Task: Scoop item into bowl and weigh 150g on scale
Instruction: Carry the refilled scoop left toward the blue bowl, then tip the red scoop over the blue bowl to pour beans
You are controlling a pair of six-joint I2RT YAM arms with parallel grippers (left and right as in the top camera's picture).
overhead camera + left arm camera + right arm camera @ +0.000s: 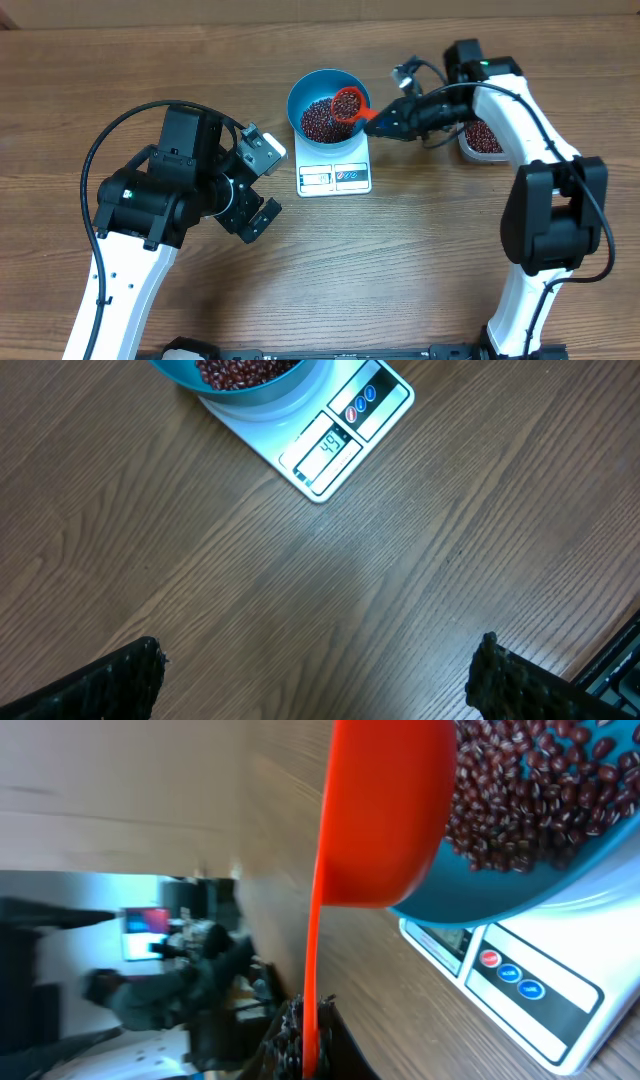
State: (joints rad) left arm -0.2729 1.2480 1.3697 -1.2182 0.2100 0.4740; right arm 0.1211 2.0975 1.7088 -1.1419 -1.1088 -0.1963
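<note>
The blue bowl [300,92] stands on the white scale [335,178] at the table's back middle, with a heap of dark red-brown beans [318,122] in it. My right gripper [374,121] is shut on the handle of an orange-red scoop [348,102], whose cup hangs tilted over the bowl's right side. In the right wrist view the scoop [385,810] covers part of the bowl [500,895] and beans [530,790]. My left gripper [256,186] stands open over bare wood left of the scale, its fingers [120,685] wide apart and nothing between them.
A clear container [482,140] holding more beans sits at the back right, partly hidden behind my right arm. The scale's display [328,444] faces the table's front edge. Bare wood lies in front of the scale [340,420].
</note>
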